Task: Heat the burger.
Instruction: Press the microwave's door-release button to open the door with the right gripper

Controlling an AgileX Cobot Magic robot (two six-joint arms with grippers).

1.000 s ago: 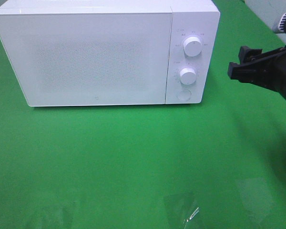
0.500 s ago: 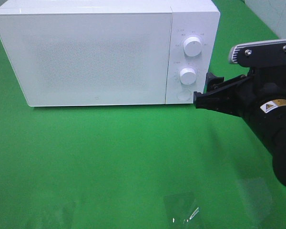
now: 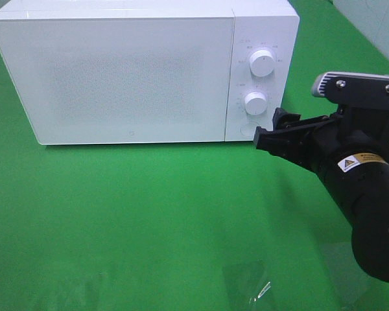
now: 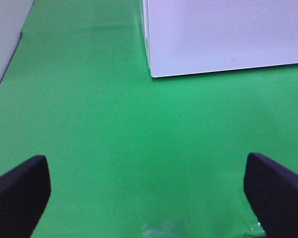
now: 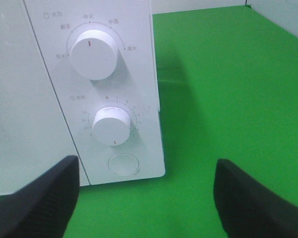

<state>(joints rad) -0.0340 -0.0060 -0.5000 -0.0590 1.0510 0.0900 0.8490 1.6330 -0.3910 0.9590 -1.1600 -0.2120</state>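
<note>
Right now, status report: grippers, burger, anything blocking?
Right gripper open, facing microwave button. Left gripper open, empty. Burger not in view. Microwave door shut.

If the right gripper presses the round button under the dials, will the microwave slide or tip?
Tipping seems unlikely: the microwave is a wide, low box sitting flat. It may slide slightly, since the green cloth looks smooth. The round button sits low, so a push there has little leverage.

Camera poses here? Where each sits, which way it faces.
Exterior high: up high, looking down on microwave and green table; right gripper shows.
Left wrist: low over table, facing microwave's corner; left gripper open.
Right wrist: close, facing knobs and round button; open fingers show.
Shared: microwave, all three.
</note>
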